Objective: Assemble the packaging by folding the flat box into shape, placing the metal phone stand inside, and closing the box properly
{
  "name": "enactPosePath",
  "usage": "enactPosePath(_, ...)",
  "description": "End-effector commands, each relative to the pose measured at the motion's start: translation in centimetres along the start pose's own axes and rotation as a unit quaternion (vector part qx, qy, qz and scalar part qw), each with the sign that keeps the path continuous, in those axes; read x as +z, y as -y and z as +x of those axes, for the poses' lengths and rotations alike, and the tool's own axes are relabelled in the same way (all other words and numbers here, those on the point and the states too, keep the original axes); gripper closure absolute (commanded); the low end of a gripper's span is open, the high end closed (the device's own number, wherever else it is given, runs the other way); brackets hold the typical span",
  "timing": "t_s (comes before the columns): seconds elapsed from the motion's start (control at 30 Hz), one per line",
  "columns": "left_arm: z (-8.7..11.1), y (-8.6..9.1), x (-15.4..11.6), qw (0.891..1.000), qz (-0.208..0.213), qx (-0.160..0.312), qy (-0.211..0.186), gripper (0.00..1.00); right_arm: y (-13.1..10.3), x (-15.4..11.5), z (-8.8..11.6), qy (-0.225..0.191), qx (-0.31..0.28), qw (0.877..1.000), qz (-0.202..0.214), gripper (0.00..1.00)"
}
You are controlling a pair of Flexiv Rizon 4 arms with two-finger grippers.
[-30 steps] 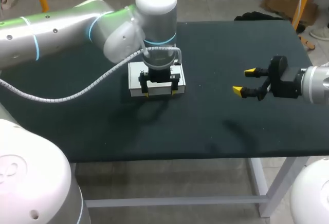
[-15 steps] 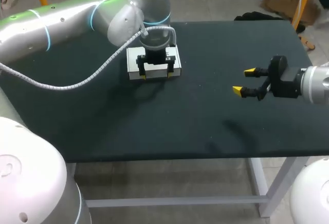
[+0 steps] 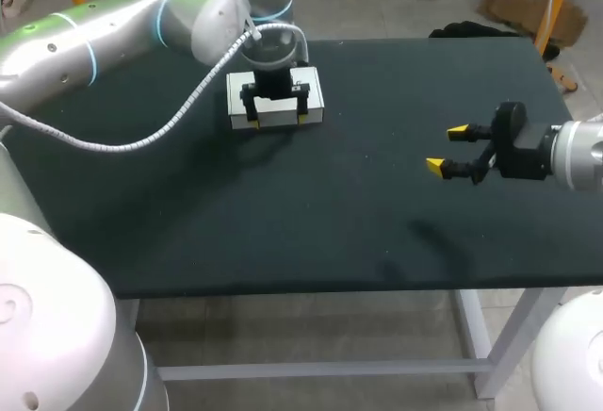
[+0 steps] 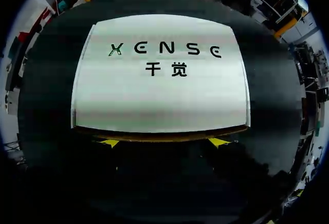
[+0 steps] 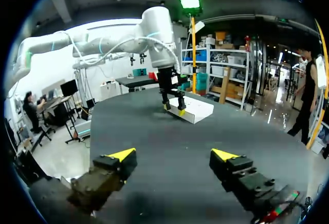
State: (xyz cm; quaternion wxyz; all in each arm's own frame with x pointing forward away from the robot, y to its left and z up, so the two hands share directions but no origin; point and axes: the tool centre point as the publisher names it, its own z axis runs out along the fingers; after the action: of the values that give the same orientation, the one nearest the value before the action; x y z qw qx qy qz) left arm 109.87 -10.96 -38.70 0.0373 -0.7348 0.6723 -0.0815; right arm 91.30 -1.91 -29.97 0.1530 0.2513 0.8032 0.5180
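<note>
A shut white box (image 3: 313, 100) with dark print on its lid lies flat at the table's far left-middle. My left gripper (image 3: 277, 121) points straight down over it, open. In the left wrist view the box (image 4: 162, 80) lies just ahead of the left gripper (image 4: 164, 142), whose two yellow tips rest at the box's near edge. My right gripper (image 3: 448, 149) hovers open and empty over the right side of the table, far from the box. From the right wrist view the right gripper (image 5: 175, 157) faces the box (image 5: 195, 108) and the left gripper (image 5: 174, 110) across the table. No metal phone stand shows in any view.
The dark table (image 3: 330, 232) carries nothing else. My left arm's grey cable (image 3: 141, 142) loops over the table's left part. Open surface lies between the two grippers and along the front edge.
My left gripper and the white box have moved together toward the table's far edge and slightly left. The right arm has not moved.
</note>
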Motion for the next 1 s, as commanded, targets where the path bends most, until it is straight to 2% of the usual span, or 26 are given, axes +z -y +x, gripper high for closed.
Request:
enactPosePath(0.03,-0.8,-2.1,-1.7,0.999,0.027,0.02,-0.027,0.0,0.1,-0.2,0.0,-0.001,-0.001,1.0,-0.003,0.0)
enactPosePath(0.23,-1.4,-5.7,-4.7,0.99,0.083,0.071,-0.088,0.0,0.1,-0.2,0.0,-0.001,-0.001,1.0,-0.003,0.0)
enactPosePath(0.3,-1.8,-7.2,-5.8,0.983,0.108,0.095,-0.113,0.0,0.1,-0.2,0.0,-0.001,-0.001,1.0,-0.003,0.0)
enactPosePath(0.5,-3.2,-9.5,-8.5,0.961,0.169,0.149,-0.16,0.0,0.1,-0.2,0.0,-0.001,-0.001,1.0,-0.003,0.0)
enactPosePath(0.7,-4.9,-10.9,-9.9,0.937,0.202,0.19,-0.211,0.0,0.1,-0.2,0.0,-0.001,-0.001,1.0,-0.003,0.0)
enactPosePath(1.0,-6.4,-12.0,-11.3,0.905,0.213,0.242,-0.277,0.0,0.1,-0.2,0.0,-0.001,-0.001,1.0,-0.003,0.0)
